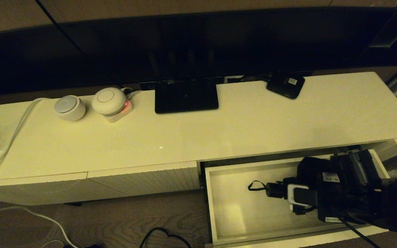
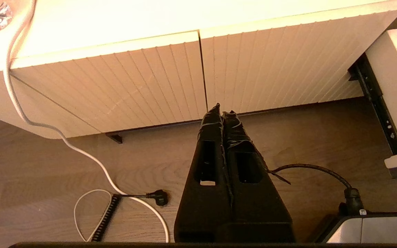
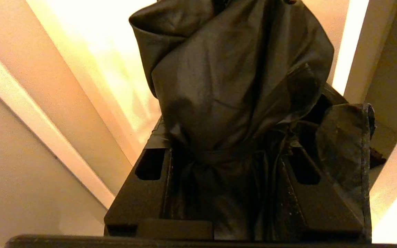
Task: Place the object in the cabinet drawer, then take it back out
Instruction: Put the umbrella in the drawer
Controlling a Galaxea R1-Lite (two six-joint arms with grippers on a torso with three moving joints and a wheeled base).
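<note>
Inside the open cabinet drawer (image 1: pixel 226 206), the right gripper (image 3: pixel 226 158) clamps the umbrella (image 3: pixel 233 86) by its baggy canopy; the left gripper (image 2: pixel 223 113) hangs clenched, empty.

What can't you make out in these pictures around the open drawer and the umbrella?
- Head view: the right arm covers most of the umbrella; only its handle and strap loop show clearly.
- Head view: the drawer front is cut off by the bottom edge.
- Right wrist view: umbrella fabric hides the right gripper fingertips and the drawer floor beneath.
- Left wrist view: left gripper shut over the floor; the drawer interior is out of frame.
</note>
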